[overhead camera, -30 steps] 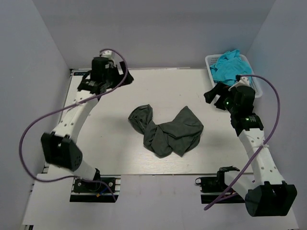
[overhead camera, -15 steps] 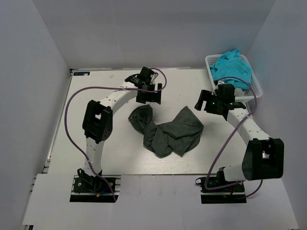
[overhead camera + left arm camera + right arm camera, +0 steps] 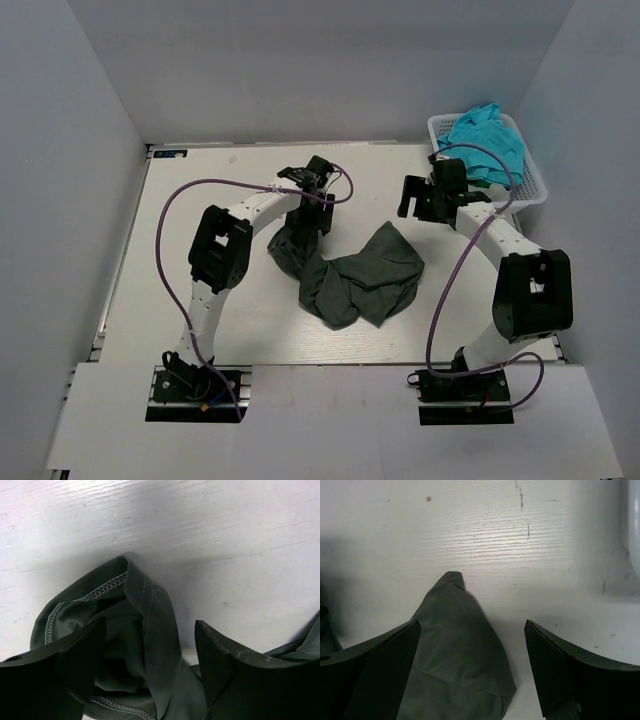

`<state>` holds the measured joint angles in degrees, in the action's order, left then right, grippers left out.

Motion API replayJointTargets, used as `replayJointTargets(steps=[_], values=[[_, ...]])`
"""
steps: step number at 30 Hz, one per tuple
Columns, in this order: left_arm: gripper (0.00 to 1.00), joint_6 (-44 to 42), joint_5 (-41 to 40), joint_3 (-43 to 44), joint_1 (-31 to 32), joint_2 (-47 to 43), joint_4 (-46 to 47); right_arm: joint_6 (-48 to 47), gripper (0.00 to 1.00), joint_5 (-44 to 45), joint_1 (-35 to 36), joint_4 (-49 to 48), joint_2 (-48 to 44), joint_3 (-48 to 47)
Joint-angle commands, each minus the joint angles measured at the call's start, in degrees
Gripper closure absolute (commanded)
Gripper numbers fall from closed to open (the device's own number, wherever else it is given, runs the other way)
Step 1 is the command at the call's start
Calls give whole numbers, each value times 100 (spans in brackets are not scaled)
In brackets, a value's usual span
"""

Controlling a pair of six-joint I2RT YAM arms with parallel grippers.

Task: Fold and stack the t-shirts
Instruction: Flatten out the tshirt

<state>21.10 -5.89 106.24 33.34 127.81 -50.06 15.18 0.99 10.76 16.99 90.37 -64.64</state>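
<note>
Left fingers point(image 3: 55, 665) reached grey t-shirt point(image 3: 362, 278), basket point(image 3: 536, 186) aside

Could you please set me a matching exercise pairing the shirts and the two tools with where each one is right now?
Things:
1. grey t-shirt
2. turquoise t-shirts
3. left tool
4. right tool

Places:
A. in the white basket
B. open over a stitched hem
C. crumpled mid-table
D. open over a smooth pointed fold

Pairs: 1-C, 2-A, 3-B, 4-D
</note>
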Motion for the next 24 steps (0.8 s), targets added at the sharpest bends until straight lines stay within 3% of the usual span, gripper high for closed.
replayJointTargets(steps=[1,4,7,8,9,15,21,24], values=[[20,34,130,221,67,-81,93,-155,10,67,180,-3,244,-347],[29,34,360,275,67,59,163,-147,10,85,251,-152,394,-365],[57,34,413,222,67,60,234,-129,10,59,330,-240,639,-435],[89,34,352,222,67,121,234,-147,10,15,356,-223,762,-557],[100,34,352,222,67,121,156,-182,10,6,374,-240,833,-576],[100,34,45,-32,67,-308,277,-322,10,-12,610,-512,1316,-681],[100,289,-122,-726,67,-1371,611,-226,10,303,804,-495,1966,-989],[100,491,-184,-1262,67,-1924,830,-182,25,454,883,-539,2160,-998]])
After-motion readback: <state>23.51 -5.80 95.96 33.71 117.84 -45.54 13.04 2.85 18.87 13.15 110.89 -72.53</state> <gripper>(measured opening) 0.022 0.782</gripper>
